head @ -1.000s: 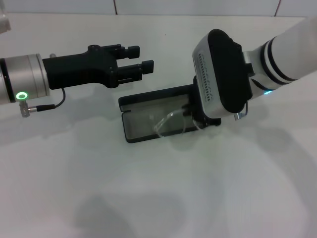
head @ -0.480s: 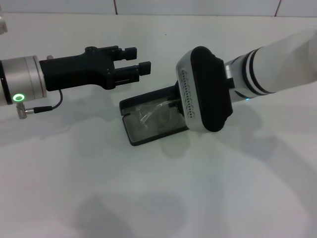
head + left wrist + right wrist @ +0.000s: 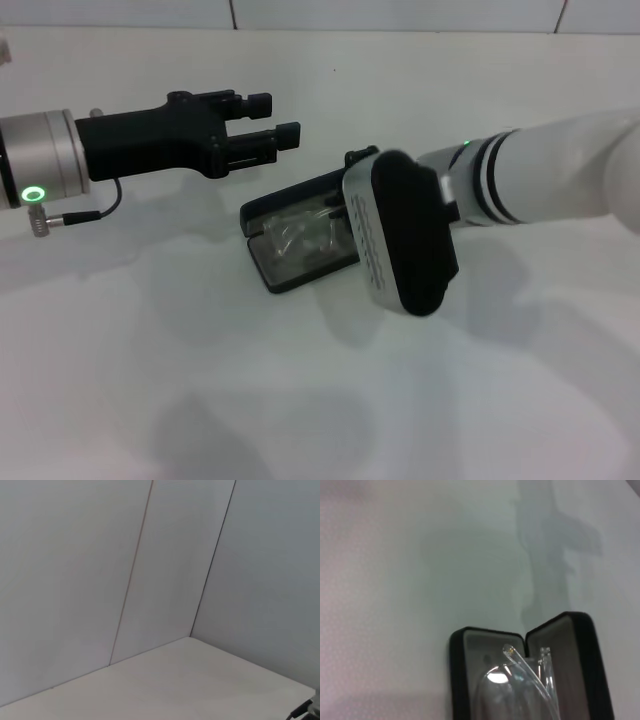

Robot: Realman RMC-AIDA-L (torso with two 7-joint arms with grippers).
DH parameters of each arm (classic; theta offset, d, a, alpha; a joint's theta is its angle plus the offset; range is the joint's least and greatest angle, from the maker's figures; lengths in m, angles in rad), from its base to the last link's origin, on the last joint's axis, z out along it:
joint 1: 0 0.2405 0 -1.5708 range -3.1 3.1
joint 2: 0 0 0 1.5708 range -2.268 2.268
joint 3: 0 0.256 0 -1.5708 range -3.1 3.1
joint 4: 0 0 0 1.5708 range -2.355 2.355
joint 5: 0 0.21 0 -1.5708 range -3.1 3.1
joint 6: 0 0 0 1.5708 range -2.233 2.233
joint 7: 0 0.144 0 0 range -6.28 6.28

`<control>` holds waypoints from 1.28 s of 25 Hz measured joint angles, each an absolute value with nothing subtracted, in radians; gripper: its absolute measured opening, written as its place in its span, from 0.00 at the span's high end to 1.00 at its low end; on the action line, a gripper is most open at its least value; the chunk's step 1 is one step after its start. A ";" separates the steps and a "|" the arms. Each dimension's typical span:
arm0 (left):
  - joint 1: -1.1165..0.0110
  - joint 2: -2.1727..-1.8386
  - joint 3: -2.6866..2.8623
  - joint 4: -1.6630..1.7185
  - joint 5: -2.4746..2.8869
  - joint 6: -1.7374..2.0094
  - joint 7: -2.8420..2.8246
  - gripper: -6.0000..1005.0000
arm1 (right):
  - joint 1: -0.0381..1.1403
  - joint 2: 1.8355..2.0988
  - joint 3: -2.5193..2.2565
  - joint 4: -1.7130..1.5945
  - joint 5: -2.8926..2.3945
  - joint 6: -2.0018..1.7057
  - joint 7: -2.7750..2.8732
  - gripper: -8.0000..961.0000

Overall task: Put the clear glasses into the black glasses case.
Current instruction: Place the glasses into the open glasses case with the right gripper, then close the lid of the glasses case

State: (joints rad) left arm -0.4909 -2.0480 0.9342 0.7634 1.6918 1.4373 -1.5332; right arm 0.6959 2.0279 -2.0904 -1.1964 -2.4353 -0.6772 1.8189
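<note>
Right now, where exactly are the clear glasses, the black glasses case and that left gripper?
clear glasses (image 3: pixel 300 232), head view, on a lens.
black glasses case (image 3: pixel 262 274), head view, on its near corner rim.
left gripper (image 3: pixel 287 117), head view, between its fingertips.

I see the black glasses case (image 3: pixel 290 245) lying open on the white table, grey inside. The clear glasses (image 3: pixel 300 235) sit inside it, with one thin see-through arm sticking up.

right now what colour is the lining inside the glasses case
Grey, inside the black glasses case; the right wrist view shows it best.
</note>
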 joint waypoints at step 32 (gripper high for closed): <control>-0.427 -2.049 0.934 0.769 1.669 1.445 -1.531 0.39 | 0.438 2.020 -2.046 -1.487 -2.489 -0.684 1.804 0.76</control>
State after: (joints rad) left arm -0.4265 -2.0492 0.9342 0.7690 1.6690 1.4450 -1.5308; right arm 0.4384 2.0203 -2.0461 -1.4871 -2.4894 -0.6840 1.8040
